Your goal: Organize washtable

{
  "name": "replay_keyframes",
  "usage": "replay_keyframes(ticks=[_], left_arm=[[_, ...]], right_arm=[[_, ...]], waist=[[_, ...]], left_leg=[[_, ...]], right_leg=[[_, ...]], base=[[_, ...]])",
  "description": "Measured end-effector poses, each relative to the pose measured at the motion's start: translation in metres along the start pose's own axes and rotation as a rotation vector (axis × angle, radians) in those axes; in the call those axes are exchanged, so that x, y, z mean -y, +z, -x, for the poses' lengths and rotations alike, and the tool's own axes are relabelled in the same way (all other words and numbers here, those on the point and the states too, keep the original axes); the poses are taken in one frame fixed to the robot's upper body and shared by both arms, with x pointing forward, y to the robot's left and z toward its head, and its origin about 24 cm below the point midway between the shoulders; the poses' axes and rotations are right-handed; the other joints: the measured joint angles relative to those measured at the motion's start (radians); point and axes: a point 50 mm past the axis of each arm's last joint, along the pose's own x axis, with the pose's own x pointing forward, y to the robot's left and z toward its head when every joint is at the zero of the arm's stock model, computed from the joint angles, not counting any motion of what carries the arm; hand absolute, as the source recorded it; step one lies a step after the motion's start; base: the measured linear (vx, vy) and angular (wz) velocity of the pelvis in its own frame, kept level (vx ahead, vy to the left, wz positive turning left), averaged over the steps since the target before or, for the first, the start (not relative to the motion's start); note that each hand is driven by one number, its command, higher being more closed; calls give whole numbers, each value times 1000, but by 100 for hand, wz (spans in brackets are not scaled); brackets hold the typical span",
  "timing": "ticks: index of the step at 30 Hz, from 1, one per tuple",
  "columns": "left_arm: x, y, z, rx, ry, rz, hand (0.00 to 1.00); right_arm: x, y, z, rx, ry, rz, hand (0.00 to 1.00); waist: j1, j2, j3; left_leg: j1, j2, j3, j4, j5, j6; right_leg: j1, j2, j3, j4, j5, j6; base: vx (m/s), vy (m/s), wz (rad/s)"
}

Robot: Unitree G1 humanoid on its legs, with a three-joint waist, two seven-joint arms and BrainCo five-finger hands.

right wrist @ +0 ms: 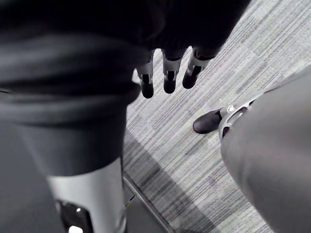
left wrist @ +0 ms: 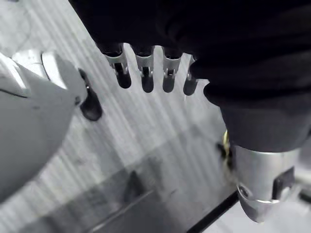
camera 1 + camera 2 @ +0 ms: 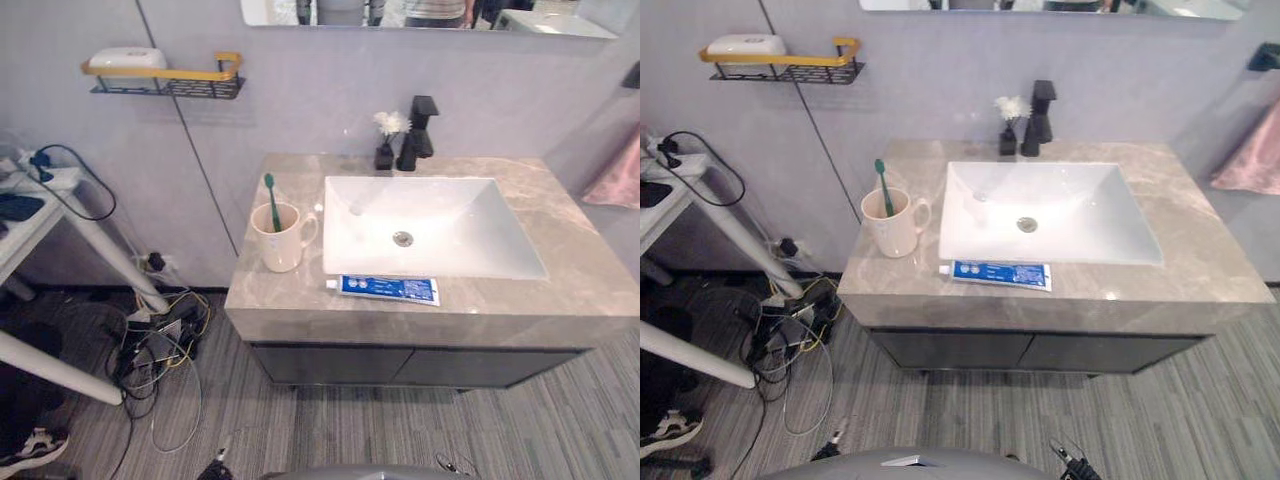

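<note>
Left hand (image 2: 146, 77) and right hand (image 1: 167, 80) hang over the striped floor (image 2: 146, 131), fingers straight and holding nothing. Toothpaste tube (image 3: 385, 289) lies flat on the grey counter (image 3: 570, 290), along the front rim of the white basin (image 3: 480, 220). Beige cup (image 3: 281, 245) (green toothbrush (image 3: 272, 200) standing inside) sits left of the basin. Black faucet (image 3: 418, 130) and small flower vase (image 3: 386, 150) stand behind it.

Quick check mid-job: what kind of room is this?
Looks like a bathroom corner, possibly a mock-up: a white sink with a black faucet, a mug holding a toothbrush, and loose cables on the floor beside the vanity.
</note>
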Motion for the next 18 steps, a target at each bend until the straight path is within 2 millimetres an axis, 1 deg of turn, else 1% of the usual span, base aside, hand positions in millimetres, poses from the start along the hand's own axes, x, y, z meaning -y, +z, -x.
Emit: replay_keyframes(ticks=[1, 2, 3, 4, 5, 6, 7, 8, 9, 10, 11, 12, 13, 14, 15, 16, 17, 18], left_arm=[[2, 16, 0, 71, 1, 115, 0], [6, 26, 1, 117, -16, 154, 0], [21, 56, 7, 238, -82, 208, 0], [42, 93, 21, 404, -182, 239, 0], [53, 112, 32, 492, -240, 257, 0], [72, 148, 60, 673, -348, 279, 0], [80, 164, 75, 765, -386, 273, 0], [91, 194, 113, 978, -446, 261, 0], [97, 204, 129, 1058, -472, 258, 0], [102, 213, 151, 1173, -484, 217, 0], [110, 221, 181, 1322, -509, 155, 0], [117, 222, 202, 1424, -531, 100, 0], [126, 220, 227, 1537, -577, 46, 0], [131, 218, 239, 1588, -602, 22, 0], [141, 213, 261, 1691, -648, -35, 0], [148, 206, 281, 1781, -708, -81, 0], [152, 202, 291, 1824, -742, -109, 0], [159, 191, 308, 1906, -815, -178, 0]], right_arm=[[0, 0, 0, 4, 0, -4, 0], [0, 0, 0, 3, -2, -11, 0], [1, -2, 0, 1, -4, -23, 0], [1, -3, 1, 0, -3, 5, 0], [1, -5, 1, -2, -1, 22, 0], [0, -7, 1, -8, 4, 49, 0], [0, -7, 1, -7, 6, 54, 0], [-1, -7, 1, -4, 10, 69, 0], [-1, -7, 2, -2, 10, 71, 0], [0, -6, 2, 3, 12, 72, 0], [-1, -6, 2, 3, 19, 74, 0], [0, -6, 2, 2, 22, 74, 0], [1, -7, 2, 1, 22, 73, 0], [2, -7, 2, 4, 24, 72, 0], [3, -7, 3, 10, 30, 71, 0], [4, -8, 3, 9, 36, 69, 0], [4, -9, 3, 8, 37, 69, 0], [4, -9, 3, 8, 42, 67, 0]], waist=[[0, 0, 0], [1, 1, 0], [6, 3, 2], [16, 5, 2], [22, 4, -2], [28, -1, -12], [28, -1, -12], [28, 2, -11], [28, 4, -12], [29, 8, -14], [32, 11, -18], [35, 13, -19], [39, 13, -20], [44, 13, -20], [53, 12, -20], [53, 12, -20], [53, 13, -20], [52, 14, -22]], left_leg=[[0, 0, 0, -3, 0, 0], [-1, -1, -1, -4, 0, 0], [-3, -2, -7, -5, 0, 0], [-8, -4, -12, -5, 1, 0], [-19, -6, -16, -2, 1, 0], [-39, -12, -28, 6, 5, -3], [-42, -16, -32, 7, 8, -5], [-41, -26, -35, 11, 14, -4], [-41, -30, -36, 16, 14, -4], [-40, -34, -40, 22, 14, -4], [-40, -38, -44, 26, 14, -4], [-40, -40, -46, 27, 14, -4], [-40, -42, -48, 27, 14, -4], [-40, -42, -48, 27, 14, -4], [-40, -43, -48, 27, 14, -4], [-40, -42, -49, 27, 14, -4], [-40, -42, -49, 27, 14, -4], [-40, -42, -48, 26, 14, -4]], right_leg=[[0, 0, -1, 2, -1, 0], [-1, -1, -3, 3, -1, 0], [-1, -2, -9, 3, -1, 0], [-3, -2, -15, 4, -2, 0], [-10, -7, -16, 5, -4, 2], [-24, -12, -21, 5, -5, 4], [-25, -13, -22, 5, -5, 4], [-22, -20, -21, 5, -5, 4], [-19, -23, -21, 5, -4, 4], [-15, -29, -21, 5, -4, 5], [-14, -33, -21, 5, -3, 6], [-14, -36, -21, 5, -2, 8], [-14, -38, -21, 5, -1, 9], [-14, -39, -20, 5, -1, 10], [-16, -44, -19, 5, 0, 11], [-20, -44, -18, 5, 1, 13], [-20, -44, -17, 5, 2, 13], [-22, -44, -15, 5, 3, 15]], base=[[106, -10, 2], [87, -7, 6], [58, -2, 11], [41, 7, 13], [34, 5, 14], [19, 7, 12], [28, 12, 8], [0, 0, 0], [0, 0, 0], [0, 0, 0], [0, 0, 0], [0, 0, 0], [0, 0, 0], [0, 0, 0], [-43, 15, 0], [-47, 13, 0], [-51, 12, -2], [-55, 14, -5]])
